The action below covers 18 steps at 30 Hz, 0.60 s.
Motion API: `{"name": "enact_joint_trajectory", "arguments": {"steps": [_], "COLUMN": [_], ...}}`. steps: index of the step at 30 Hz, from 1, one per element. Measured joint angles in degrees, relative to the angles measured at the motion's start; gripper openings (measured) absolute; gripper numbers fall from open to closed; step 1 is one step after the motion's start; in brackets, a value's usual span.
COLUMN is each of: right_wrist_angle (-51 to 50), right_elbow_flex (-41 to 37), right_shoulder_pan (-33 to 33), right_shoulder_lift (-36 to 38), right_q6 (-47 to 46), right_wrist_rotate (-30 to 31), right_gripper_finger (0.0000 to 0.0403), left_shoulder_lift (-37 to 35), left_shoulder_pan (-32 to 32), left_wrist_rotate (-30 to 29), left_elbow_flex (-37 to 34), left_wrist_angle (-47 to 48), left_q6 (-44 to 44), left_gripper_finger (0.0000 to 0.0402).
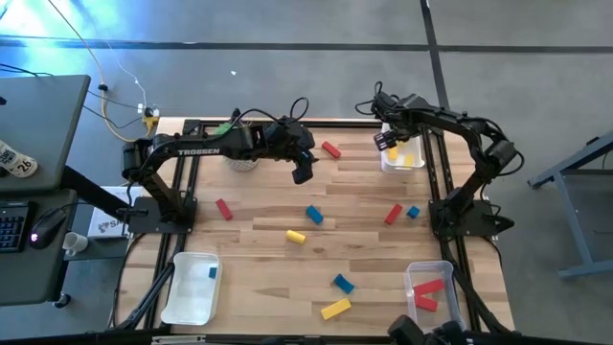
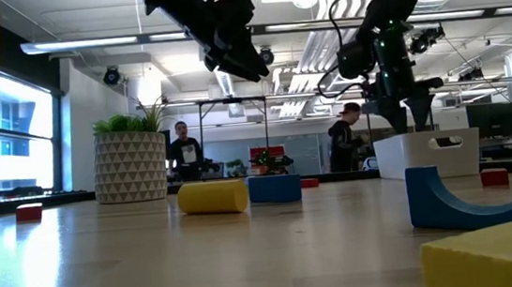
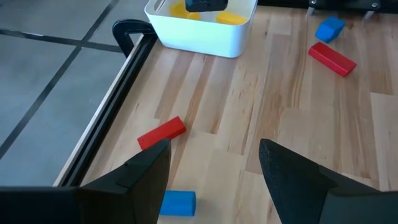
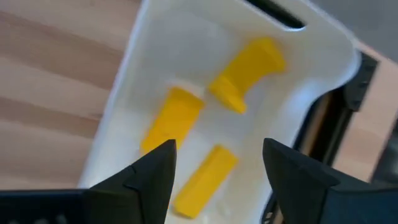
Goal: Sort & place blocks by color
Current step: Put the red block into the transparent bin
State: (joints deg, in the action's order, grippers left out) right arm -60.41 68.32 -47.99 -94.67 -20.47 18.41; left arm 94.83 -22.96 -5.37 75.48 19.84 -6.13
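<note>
Yellow block corner (image 2: 498,257) fills the low view's foreground, blue arch block (image 2: 473,200) just behind it, then yellow cylinder (image 2: 212,197) and blue block (image 2: 274,188) mid-table. Potted plant (image 2: 132,162) far back on the table.

Right gripper (image 4: 217,165) hangs over the white tray (image 1: 403,158) at the table's far right edge; fingers (image 4: 140,177) part open, holding nothing. Three yellow blocks (image 4: 174,118) lie in the tray just beyond and between the fingertips, none touched.

Left gripper (image 3: 214,165) hovers above the table's far middle; fingers (image 3: 292,180) part open, empty. Red bar (image 3: 161,133) lies just past one fingertip, small blue block (image 3: 177,203) beneath that same finger, neither touched. Another red bar (image 3: 332,58) and blue cube (image 3: 329,28) sit well beyond the other finger.

Near-edge trays: left tray (image 1: 190,287) has one blue block (image 1: 212,272); right clear tray (image 1: 430,286) has red blocks (image 1: 428,292). Yellow bar (image 1: 335,308), blue block (image 1: 343,283), red bar (image 1: 224,209) loose on the table (image 1: 268,268).
</note>
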Motion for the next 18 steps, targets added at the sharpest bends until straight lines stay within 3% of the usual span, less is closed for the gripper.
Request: {"name": "enact_joint_trajectory", "arguments": {"steps": [10, 18], "right_wrist_angle": [-0.4, 10.9], "right_elbow_flex": [10.2, 16.7], "right_shoulder_pan": [1.1, 5.4], "right_shoulder_lift": [0.0, 0.0], "right_q6": [0.0, 2.5], "right_wrist_rotate": [-3.2, -5.4], "right_gripper_finger": [0.0215, 0.0215], "left_shoulder_lift": [0.0, 0.0], "left_shoulder_pan": [0.0, 0.0], "left_wrist_rotate": [-6.0, -7.9], "left_elbow_flex": [0.0, 0.0], "left_wrist_angle": [0.0, 0.1], "left_q6": [0.0, 0.1], "left_gripper_finger": [0.0231, 0.0232]}}
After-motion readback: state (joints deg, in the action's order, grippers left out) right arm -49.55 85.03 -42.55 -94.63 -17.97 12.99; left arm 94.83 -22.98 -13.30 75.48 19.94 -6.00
